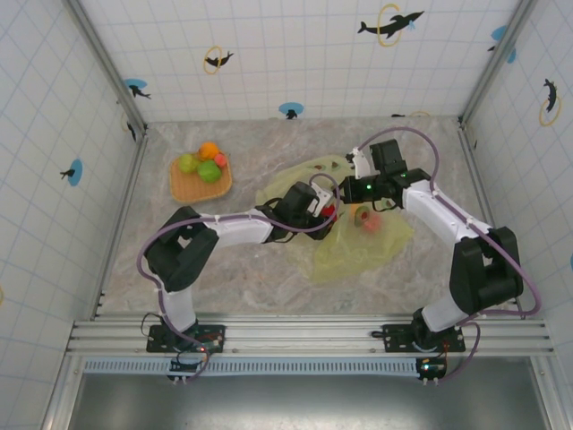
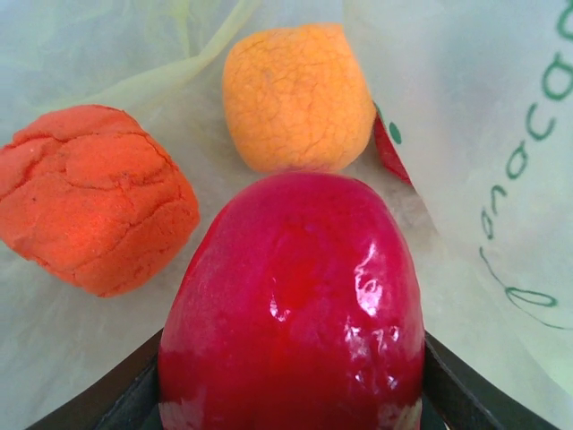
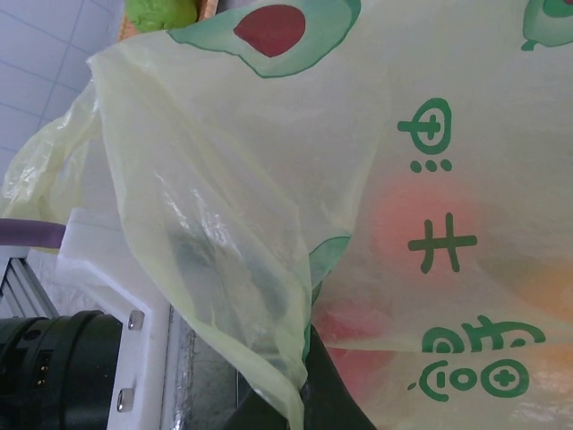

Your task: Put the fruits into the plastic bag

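Gripping a glossy red fruit (image 2: 295,305), the left pincer (image 1: 324,212) stands part open, dark fingers (image 2: 116,399) pressed on both sides of it.

Top view: this pincer sits at the mouth of the plastic bag (image 1: 358,255), which lies crumpled on the table (image 1: 269,287) at about 3 o'clock from centre.

Left wrist view: red fruit is low in frame, over bag film. An orange fruit (image 2: 295,94) rests at its 12 o'clock, an orange-red fruit (image 2: 89,197) at its 10 o'clock. Both lie on the film, apart from each other. I cannot tell whether the orange one touches the red.

Right pincer (image 3: 309,408) is closed, a fold of the bag's edge pinched at its dark fingertip. The film hangs up and away from it toward 11 o'clock.

Top view again: a pinkish fruit (image 1: 369,221) shows through the bag, just at 3 o'clock from the left pincer.

Tray (image 1: 183,190) sits at 10 o'clock on the table, well apart from the bag. It carries green fruits (image 1: 209,172) and a second orange fruit (image 1: 209,150) at its 12 o'clock edge.
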Controlling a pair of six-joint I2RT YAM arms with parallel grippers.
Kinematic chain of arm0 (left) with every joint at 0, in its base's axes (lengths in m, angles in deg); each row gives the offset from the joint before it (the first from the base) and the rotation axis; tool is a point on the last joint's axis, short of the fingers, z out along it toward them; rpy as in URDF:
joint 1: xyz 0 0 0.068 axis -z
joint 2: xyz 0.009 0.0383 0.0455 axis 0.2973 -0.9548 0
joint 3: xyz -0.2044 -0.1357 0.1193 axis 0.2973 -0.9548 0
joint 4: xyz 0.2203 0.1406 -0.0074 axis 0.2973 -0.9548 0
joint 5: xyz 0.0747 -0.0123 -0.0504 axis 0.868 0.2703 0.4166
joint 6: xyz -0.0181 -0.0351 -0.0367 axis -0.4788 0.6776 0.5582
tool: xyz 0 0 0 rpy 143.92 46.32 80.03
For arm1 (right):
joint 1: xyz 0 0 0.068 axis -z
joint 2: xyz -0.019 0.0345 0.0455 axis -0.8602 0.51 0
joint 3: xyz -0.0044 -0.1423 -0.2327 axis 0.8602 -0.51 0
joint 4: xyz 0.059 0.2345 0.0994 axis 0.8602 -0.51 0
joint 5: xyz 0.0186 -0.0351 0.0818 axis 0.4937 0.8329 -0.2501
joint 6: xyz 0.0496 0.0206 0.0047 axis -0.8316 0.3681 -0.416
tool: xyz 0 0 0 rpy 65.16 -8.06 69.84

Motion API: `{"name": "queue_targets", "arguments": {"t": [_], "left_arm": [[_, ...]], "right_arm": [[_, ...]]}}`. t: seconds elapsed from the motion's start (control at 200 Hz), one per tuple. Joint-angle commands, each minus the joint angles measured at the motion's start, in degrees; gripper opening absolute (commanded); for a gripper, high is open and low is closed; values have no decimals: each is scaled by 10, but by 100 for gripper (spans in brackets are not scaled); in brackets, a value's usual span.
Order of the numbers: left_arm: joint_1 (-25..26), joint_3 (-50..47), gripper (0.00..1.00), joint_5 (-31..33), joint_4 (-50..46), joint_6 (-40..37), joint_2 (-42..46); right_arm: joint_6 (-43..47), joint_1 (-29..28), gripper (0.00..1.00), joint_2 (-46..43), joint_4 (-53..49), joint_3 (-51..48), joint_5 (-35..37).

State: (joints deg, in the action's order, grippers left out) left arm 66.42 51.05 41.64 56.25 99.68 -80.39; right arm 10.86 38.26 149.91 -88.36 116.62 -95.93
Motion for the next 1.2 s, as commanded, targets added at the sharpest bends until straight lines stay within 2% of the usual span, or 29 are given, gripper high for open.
{"name": "queue_targets", "arguments": {"t": [0.0,0.08,0.175,0.335,0.606,0.801,0.851,1.196], "left_arm": [[-1,13,57,49,47,-2,-18],[-1,16,57,63,60,2,-27],[-1,22,60,52,70,4,-37],[-1,35,69,51,61,11,-53],[-1,13,74,68,66,31,-18],[-1,-32,74,71,54,45,54],[-1,-47,74,68,48,71,78],[-1,-144,75,-16,-16,92,239]], "right_arm": [[-16,-7,0,-21,26,-12,-37],[-18,-7,0,-19,29,-14,-38],[-21,-7,0,-17,29,-15,-36],[-20,-4,0,-19,29,-15,-27],[-16,2,0,-20,28,-18,-22],[-4,8,0,-23,15,-17,-5],[-1,7,0,-22,8,-15,8],[-18,5,0,-18,31,-21,26]]}}
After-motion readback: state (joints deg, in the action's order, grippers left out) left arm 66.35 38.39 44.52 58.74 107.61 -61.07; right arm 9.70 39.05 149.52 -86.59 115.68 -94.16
